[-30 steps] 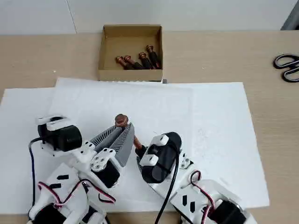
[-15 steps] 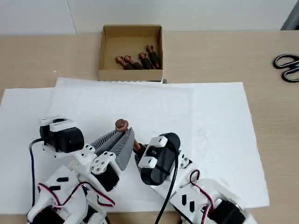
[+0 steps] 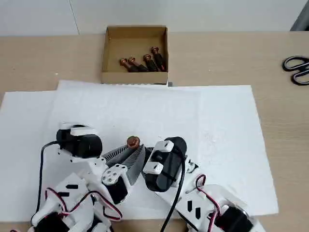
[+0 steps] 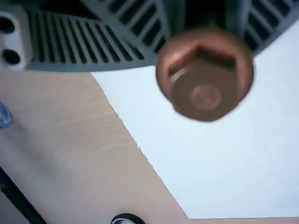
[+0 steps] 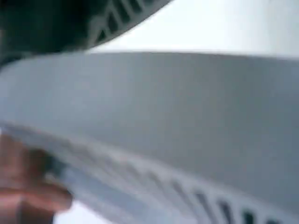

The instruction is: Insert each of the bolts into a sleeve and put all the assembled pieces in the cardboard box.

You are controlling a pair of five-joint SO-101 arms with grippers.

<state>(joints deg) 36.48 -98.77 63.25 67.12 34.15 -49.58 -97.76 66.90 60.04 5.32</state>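
Bolt [image 3: 133, 142] pokes up from the left gripper [image 3: 131, 149], jaws clamped on it, over the paper [image 3: 217, 125] well apart from the cardboard box [image 3: 110, 53], where 4 assembled pieces [image 3: 142, 63] lie. The right arm [image 3: 164, 162] sits just beside the bolt; its grip cannot be told.

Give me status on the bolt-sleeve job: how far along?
Done: four assembled pieces lie in the cardboard box. In hand: the left gripper is shut on a copper bolt above the white paper; I can't tell whether it has a sleeve on. Remaining: get that piece into the box.
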